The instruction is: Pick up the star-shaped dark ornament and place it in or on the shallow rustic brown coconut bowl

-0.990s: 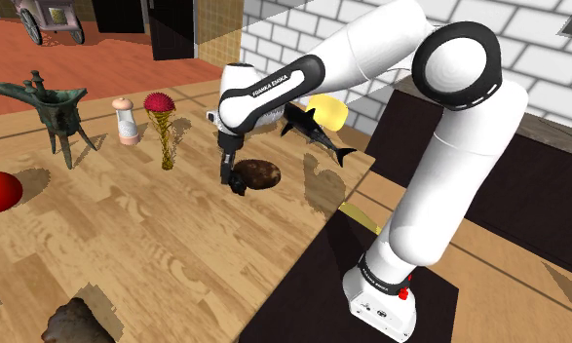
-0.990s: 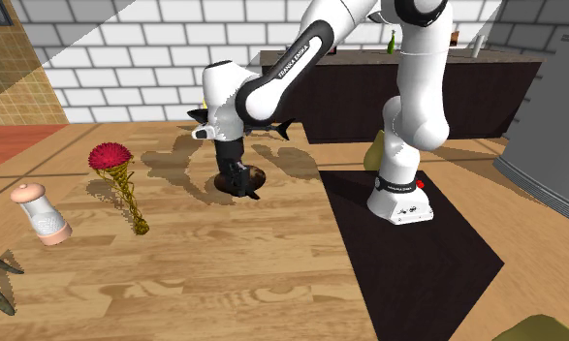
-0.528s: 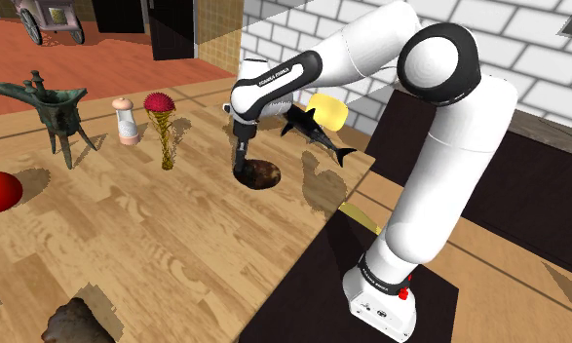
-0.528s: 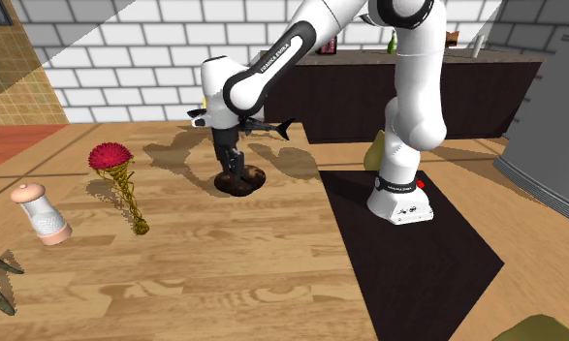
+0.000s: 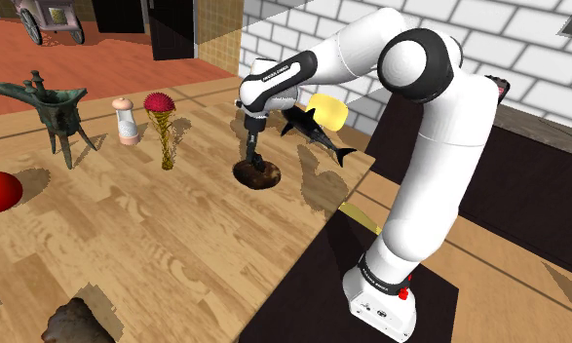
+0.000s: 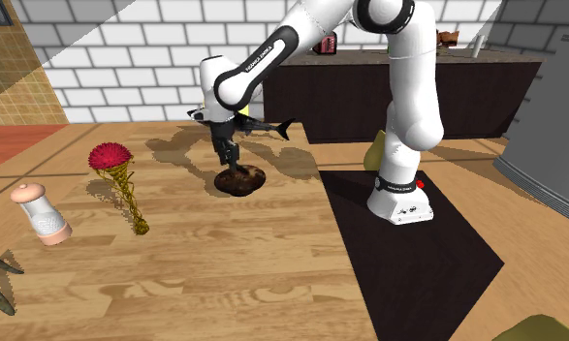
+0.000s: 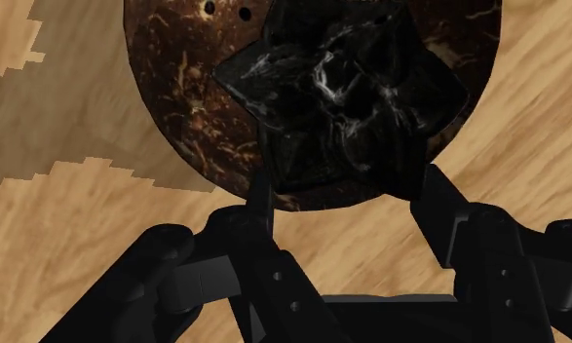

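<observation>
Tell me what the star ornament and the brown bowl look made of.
The star ornament is black with pale marbled veins and a slight sheen, so possibly polished stone or glazed ceramic. The bowl is dark brown, mottled with lighter fibrous flecks and matte; it looks like coconut shell.

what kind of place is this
Probably a kitchen or dining area in a house: a white brick wall, a long dark counter with a green bottle on it, and a wood-grain work surface.

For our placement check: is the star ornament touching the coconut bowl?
Cannot tell. Wrist view looks straight onto the star ornament over the bowl, hiding any gap.
</observation>
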